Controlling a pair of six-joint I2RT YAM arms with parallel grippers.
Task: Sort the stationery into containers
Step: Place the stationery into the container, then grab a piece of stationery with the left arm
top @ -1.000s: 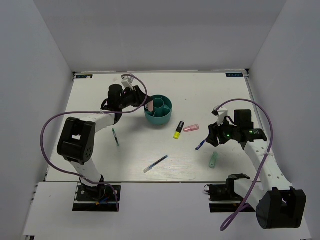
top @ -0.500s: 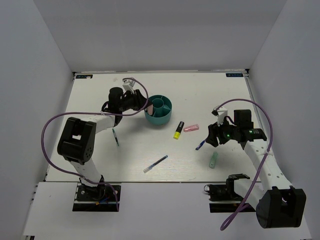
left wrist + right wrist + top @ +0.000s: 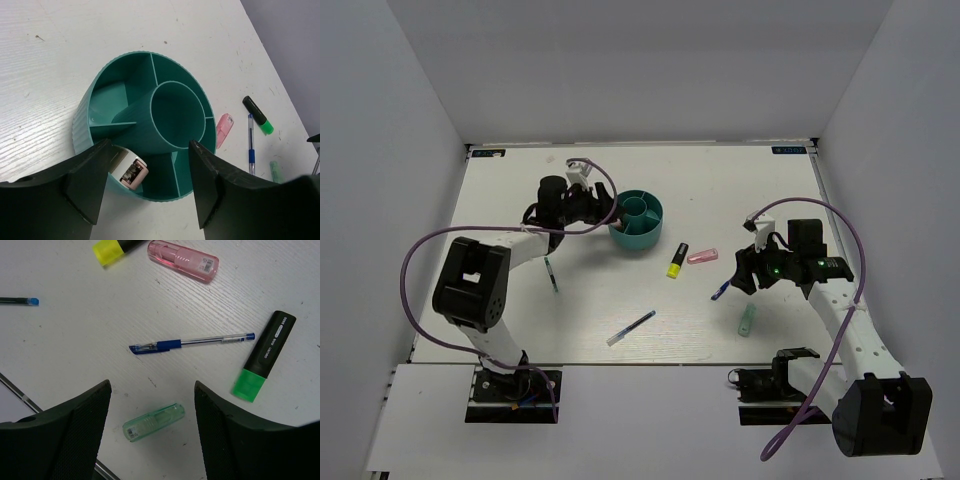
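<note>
Fingers (image 3: pixel 80 185) of left gripper (image 3: pixel 150 147) spread wide, empty, teal organiser (image 3: pixel 85 120) just ahead between them, pink piece (image 3: pixel 131 172) in its nearest compartment, right gripper (image 3: pixel 152 385) also parted, blue pen (image 3: pixel 190 343) and mint piece (image 3: pixel 152 422) below

ribbed matt plastic organiser (image 3: pixel 82 127)

Teal organiser (image 3: pixel 82 125) wall just before left pincer (image 3: pixel 147 150)

White wood-grain surface (image 3: pixel 750 190), matte, a few small scuffs — boxed in by plain pale grey panels: left wall (image 3: pixel 370 200), back wall (image 3: pixel 640 70), right wall (image 3: pixel 910 150). Small blue labels (image 3: pixel 792 150) at both far corners. Lighter ledge (image 3: pixel 640 400) along near edge. Light even, diffuse — shadows soft.
</note>
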